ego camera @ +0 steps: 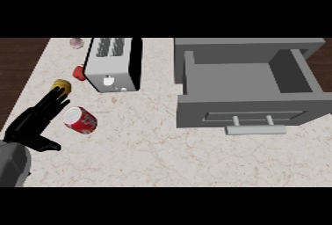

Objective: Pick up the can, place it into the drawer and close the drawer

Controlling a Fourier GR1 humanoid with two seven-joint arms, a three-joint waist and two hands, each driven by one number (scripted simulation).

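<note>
At the counter's (142,151) left edge, we see the left hand (34,122) with fingers straight and apart, holding nothing. The can (81,120) stands upright just right of the fingertips, well apart from the drawer (250,112).

We judge tipping the chief risk. An upright can may tip over at a glancing touch, toward the toaster (113,63) farther back or out of reach. A yellow thing (63,83) just beyond the fingertips could be knocked. At right, the drawer stands open, its handle (256,130) toward us. The carry there is long, and the can might catch the front wall.

The can is red with white markings that we cannot read, and the toaster shows no brand. The right hand is out of view.
</note>
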